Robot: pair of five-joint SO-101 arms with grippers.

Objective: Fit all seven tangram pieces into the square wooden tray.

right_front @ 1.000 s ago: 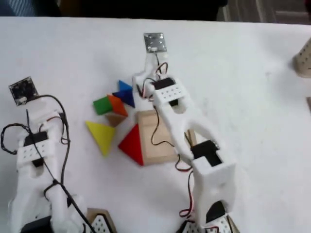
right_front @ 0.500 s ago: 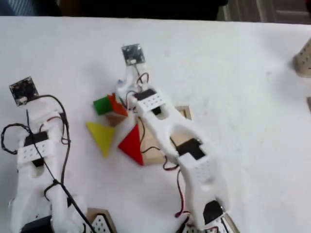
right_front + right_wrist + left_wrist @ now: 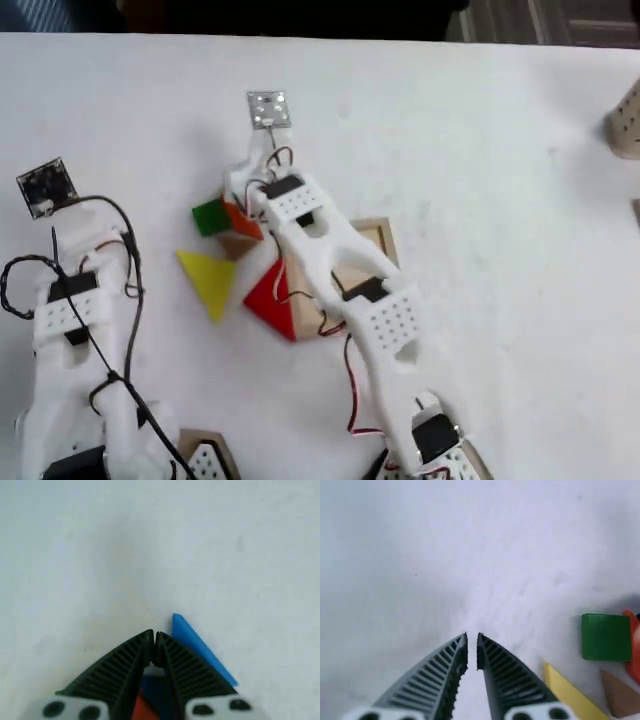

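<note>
High view, near: red triangle (image 3: 268,298) overlapping the tray (image 3: 378,238) at its left edge, apparently unseated. Yellow triangle (image 3: 207,278), tan piece (image 3: 237,246), green square (image 3: 210,216) and orange piece (image 3: 241,214) loose on the counter (image 3: 500,150). Farther: blue triangle (image 3: 200,650) beside the right gripper (image 3: 154,635), closed and empty. Left gripper (image 3: 472,637) nearly closed, empty. Seemingly none fitted.

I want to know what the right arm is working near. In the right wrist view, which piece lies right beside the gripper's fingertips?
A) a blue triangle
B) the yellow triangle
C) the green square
A: a blue triangle pokes out right next to the tips of the right gripper, whose fingers are closed together.
</note>
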